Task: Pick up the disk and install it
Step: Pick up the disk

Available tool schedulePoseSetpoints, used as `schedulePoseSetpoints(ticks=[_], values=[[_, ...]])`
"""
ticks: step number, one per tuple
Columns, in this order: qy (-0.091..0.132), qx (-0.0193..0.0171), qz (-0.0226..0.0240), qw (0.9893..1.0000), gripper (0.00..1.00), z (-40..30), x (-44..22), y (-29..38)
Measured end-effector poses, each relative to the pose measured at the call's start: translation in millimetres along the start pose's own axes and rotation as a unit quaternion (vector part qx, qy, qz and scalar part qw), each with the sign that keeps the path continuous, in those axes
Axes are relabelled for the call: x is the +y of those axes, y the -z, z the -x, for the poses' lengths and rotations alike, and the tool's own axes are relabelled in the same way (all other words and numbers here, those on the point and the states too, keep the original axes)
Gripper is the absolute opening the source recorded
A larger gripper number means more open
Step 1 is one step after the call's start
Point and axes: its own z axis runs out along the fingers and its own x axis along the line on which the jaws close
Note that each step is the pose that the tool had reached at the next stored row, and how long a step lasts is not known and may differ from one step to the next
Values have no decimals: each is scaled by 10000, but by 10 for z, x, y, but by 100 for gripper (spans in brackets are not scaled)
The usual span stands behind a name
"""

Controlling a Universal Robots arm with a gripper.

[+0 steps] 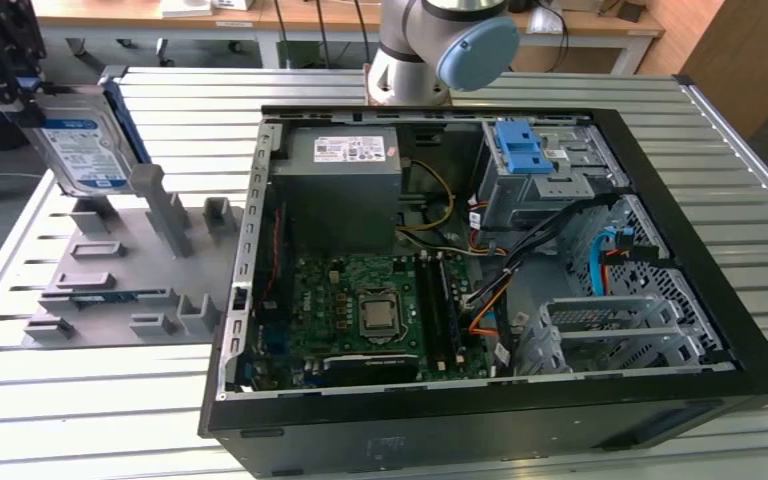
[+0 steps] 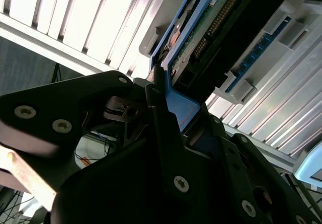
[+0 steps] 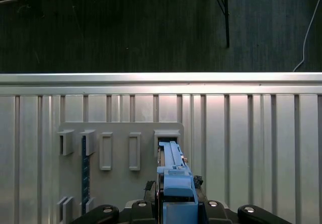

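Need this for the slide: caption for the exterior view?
Gripper holds the disk on edge at the grey fixture, beside the open computer case.

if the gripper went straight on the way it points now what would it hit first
Most likely the grey fixture block. The disk held in the gripper would touch first, at the slot in line with its far edge. Depth is hard to judge, so the gap is unclear.

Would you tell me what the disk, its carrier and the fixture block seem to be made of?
The disk looks like metal: a silvery casing under a smooth, paper-like label. The carrier is likely plastic: uniform matte blue with moulded edges. The fixture block seems to be plastic too: even matte grey, with blocky posts.
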Motion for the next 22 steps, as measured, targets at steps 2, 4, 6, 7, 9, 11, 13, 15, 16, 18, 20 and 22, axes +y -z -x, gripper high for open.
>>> schedulePoseSetpoints(ticks=[2,4,6,7,9,11,13,15,16,18,20,22], values=[[0,0,0,10000,36,0,0,10],[0,0,0,10000,36,0,0,20],[0,0,0,10000,36,0,0,30],[0,0,0,10000,36,0,0,36],[0,0,1,10000,36,0,0,47],[0,0,0,10000,36,0,0,57],[0,0,0,10000,36,0,0,69],[0,0,0,10000,36,0,0,79],[0,0,0,10000,36,0,0,83],[0,0,0,10000,36,0,0,91],[0,0,0,10000,36,0,0,101],[0,0,0,10000,36,0,0,112]])
